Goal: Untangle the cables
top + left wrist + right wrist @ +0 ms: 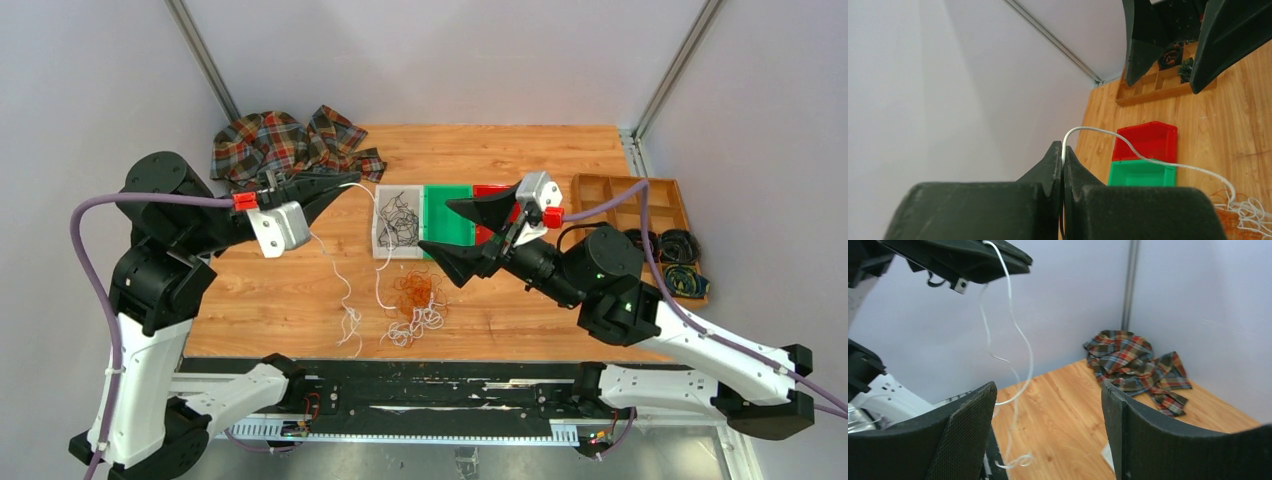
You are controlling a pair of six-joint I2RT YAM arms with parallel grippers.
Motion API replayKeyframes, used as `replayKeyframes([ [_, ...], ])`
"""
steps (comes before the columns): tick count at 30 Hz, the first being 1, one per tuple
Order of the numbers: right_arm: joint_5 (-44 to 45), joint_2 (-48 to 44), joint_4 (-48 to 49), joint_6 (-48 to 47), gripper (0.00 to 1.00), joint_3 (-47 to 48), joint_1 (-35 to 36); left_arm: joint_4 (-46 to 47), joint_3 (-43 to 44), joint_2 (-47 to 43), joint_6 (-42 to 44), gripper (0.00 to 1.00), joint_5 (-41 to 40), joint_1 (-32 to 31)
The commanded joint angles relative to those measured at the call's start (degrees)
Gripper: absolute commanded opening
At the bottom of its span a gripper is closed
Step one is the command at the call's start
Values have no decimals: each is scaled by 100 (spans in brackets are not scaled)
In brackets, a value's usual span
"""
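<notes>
The left claw [1063, 167] pinches a white cable [1148, 159]; the right claw [436, 224] is wide open.
The top view shows black cables [400, 215] in the clear bin [381, 240] and orange and white cables [415, 298] on the table [280, 290]. The left wrist view shows the pinch.

Surface [270, 290]: open wood along left edge and along far edge right of plaid cloth [290, 145], which fills far-left corner. Centre barred by row of clear bin [398, 222], green bin [446, 200], red bin [490, 190]. Wooden tray [620, 200] occupies right edge. Cable heap [415, 300] lies mid-surface toward near edge. White cable [1148, 159], pinched in left gripper [352, 181], hangs across gap between left wood and bins. Right gripper [436, 225], fingers spread, overhangs bins.
</notes>
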Motion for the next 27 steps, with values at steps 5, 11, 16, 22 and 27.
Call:
replayKeyframes([
  [5, -1203, 670, 53, 489, 77, 410, -51, -51, -157, -147, 325, 0, 293, -29],
  [11, -1239, 1227, 136, 384, 78, 659, -51, -50, -210, -172, 350, 0, 381, -28],
  [16, -1370, 1569, 307, 389, 78, 783, -19, -47, -288, -207, 385, 0, 411, -26],
  [22, -1378, 1994, 327, 197, 79, 1018, 121, -48, -268, -204, 364, 1, 489, -26],
  [27, -1529, 2291, 355, 102, 79, 1207, 167, -50, -271, -225, 333, 0, 524, -26],
])
